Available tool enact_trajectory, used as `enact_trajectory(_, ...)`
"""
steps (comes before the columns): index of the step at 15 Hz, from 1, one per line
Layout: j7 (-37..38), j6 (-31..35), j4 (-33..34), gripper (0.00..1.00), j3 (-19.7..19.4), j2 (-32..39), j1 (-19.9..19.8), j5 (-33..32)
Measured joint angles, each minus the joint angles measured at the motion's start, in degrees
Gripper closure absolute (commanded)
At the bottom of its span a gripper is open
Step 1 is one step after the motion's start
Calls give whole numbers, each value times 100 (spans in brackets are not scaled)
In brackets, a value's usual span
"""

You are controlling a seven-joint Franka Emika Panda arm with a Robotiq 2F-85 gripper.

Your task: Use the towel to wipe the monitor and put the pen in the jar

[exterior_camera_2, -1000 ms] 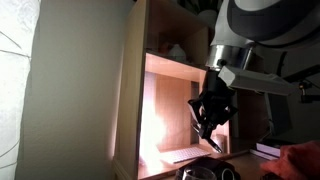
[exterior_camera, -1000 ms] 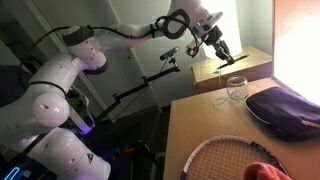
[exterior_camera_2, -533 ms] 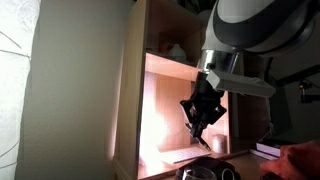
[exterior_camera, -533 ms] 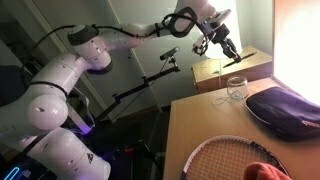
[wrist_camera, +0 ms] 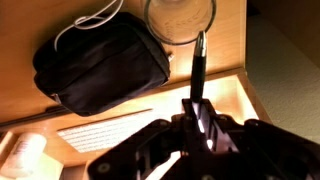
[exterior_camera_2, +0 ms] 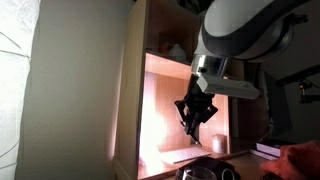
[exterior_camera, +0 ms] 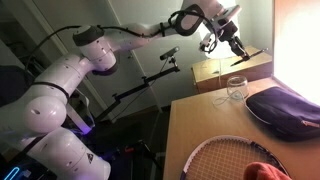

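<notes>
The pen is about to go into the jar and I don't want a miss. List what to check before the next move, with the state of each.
1. Grip: ok, the tool is shut on the pen.
2. Target: ok, the jar stands upright, mouth open.
3. Alignment: not ok, in the wrist view the pen tip lies at the jar's rim, off centre.
4. Height: not ok, in an exterior view the tool hangs well above the jar.
5. Clearance: ok, the dark pouch lies beside the jar, not over its mouth.
</notes>
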Motion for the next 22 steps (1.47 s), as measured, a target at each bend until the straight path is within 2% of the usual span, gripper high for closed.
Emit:
enact_trajectory(3, 0, -24, 86, 96, 2, -40, -57, 0)
enact_trajectory(4, 0, -39, 107, 81, 3, -45, -69, 0)
enact_trajectory(5, 0, -66, 129, 60, 3, -49, -82, 0)
enact_trajectory(7, 17, -236, 184, 48, 4, -54, -117, -33)
enact_trajectory(13, 101, -594, 355, 3, 4, -70, -223, -138)
enact_trajectory(14, 101, -621, 382, 0, 4, -71, -239, -138)
enact_trajectory(22, -33, -924, 767, 0, -4, -73, -475, -143)
